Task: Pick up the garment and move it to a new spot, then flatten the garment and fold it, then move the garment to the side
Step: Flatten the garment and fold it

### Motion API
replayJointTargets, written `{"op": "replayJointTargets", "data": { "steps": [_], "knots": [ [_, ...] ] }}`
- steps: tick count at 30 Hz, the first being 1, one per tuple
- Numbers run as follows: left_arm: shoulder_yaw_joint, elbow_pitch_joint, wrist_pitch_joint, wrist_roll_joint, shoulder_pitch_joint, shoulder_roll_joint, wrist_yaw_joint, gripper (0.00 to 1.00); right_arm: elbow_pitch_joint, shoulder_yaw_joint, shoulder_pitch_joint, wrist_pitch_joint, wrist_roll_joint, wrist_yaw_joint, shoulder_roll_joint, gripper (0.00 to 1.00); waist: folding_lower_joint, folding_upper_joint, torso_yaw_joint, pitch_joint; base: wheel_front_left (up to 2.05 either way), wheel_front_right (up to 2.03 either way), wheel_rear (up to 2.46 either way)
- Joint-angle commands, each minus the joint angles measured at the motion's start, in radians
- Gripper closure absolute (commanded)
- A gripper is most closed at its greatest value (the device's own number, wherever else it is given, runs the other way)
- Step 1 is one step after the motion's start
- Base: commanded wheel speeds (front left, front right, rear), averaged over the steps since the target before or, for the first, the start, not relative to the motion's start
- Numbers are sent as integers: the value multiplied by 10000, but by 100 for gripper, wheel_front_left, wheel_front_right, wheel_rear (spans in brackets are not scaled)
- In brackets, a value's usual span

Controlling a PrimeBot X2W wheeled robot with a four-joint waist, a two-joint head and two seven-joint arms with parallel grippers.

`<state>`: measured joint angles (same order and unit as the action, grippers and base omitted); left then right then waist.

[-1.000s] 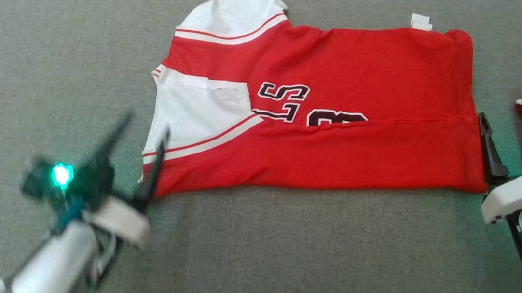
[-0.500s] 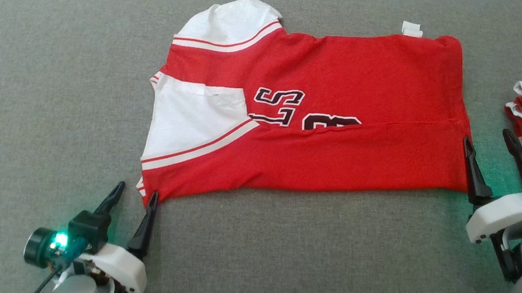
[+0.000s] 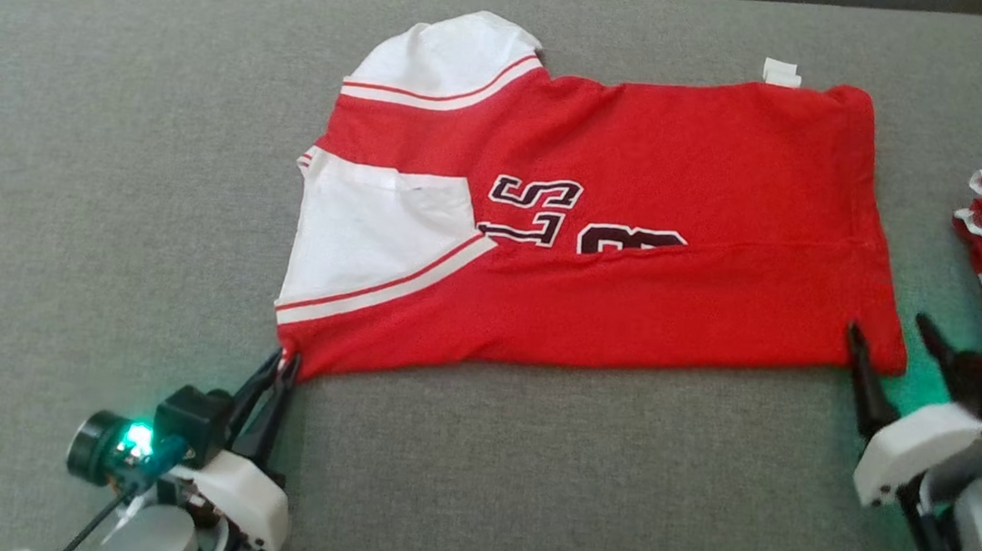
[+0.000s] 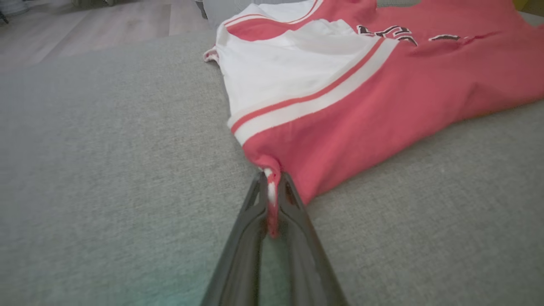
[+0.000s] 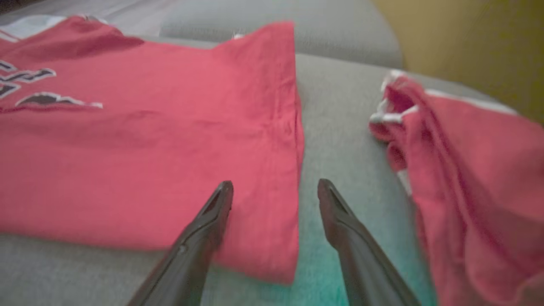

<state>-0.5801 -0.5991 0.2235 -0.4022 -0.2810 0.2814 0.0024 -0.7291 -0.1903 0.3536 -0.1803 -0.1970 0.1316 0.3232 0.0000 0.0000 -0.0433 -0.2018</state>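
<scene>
The red garment [image 3: 605, 233] lies flat on the grey cushion [image 3: 99, 180]. Our left gripper [image 3: 285, 363] clamps its fingers on its near left corner; our right gripper [image 3: 889, 326] holds fingers apart astride the right corner.

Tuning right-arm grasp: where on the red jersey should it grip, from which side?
Likely the near right hem corner of the red jersey, approached low from the near edge. That corner lies flat with two free edges, apart from the second garment, and the open right gripper straddles its side edge. The left gripper is shut on the near left corner, so this matches it.
</scene>
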Motion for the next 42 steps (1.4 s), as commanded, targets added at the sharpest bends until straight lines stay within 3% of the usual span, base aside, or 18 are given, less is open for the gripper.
{"op": "replayJointTargets", "data": {
  "steps": [1, 7, 8, 9, 10, 19, 28, 38, 39, 40, 41, 42],
  "knots": [
    [402, 256, 144, 56, -152, 421, 152, 100, 160, -142, -56, 89, -73, -9, 103, 0, 0, 0, -47, 50, 0, 0, 0],
    [398, 888, 64, 189, -161, 820, 264, 100, -150, -198, -161, 1161, -663, -9, -60, 0, 0, 0, -116, 156, 0, 0, 0],
    [398, 1000, 17, 196, -145, 867, 298, 100, -174, -240, -141, 1343, -749, -9, -61, 22, 0, 0, -99, 161, 0, 0, 0],
    [393, 1106, -36, 208, -118, 914, 337, 100, -188, -285, -116, 1518, -876, -9, -70, 66, 0, 0, -80, 162, 0, 0, 0],
    [389, 1203, -91, 209, -86, 955, 370, 100, -219, -322, -104, 1731, -1054, -9, -86, 100, 0, 0, -61, 165, 0, 0, 0],
    [279, 2360, -716, 46, 811, 1327, 622, 100, 537, -931, -669, 2448, -2202, -9, 616, 100, 0, 0, 59, 533, 0, 0, 0],
    [181, 4457, -1396, -196, 2957, 1977, 1315, 100, 1783, -1020, -2411, 2565, -2835, -9, 1478, 100, 0, 0, 57, 1176, 0, 0, 0],
    [11, 5774, -1852, -371, 3963, 2341, 1559, 100, 3528, -182, -4206, 3316, -2691, -9, 1397, 100, 0, 0, 75, 1369, 0, 0, 0],
    [2, 5812, -1902, -376, 3961, 2349, 1574, 100, 3653, -109, -4284, 3392, -2655, -9, 1352, 91, 0, 0, 82, 1382, 0, 0, 0],
    [-4, 5834, -1946, -382, 3943, 2351, 1585, 100, 3757, -40, -4344, 3459, -2603, -9, 1313, 51, 0, 0, 90, 1394, 0, 0, 0],
    [-10, 5853, -1979, -384, 3912, 2351, 1588, 86, 3840, 53, -4389, 3507, -2505, -9, 1287, 0, 0, 0, 102, 1402, 0, 0, 0],
    [16, 5883, -1977, -408, 3865, 2323, 1609, 47, 3905, 173, -4426, 3560, -2398, -9, 1254, 0, 0, 0, 108, 1403, 0, 0, 0]
  ]
}}
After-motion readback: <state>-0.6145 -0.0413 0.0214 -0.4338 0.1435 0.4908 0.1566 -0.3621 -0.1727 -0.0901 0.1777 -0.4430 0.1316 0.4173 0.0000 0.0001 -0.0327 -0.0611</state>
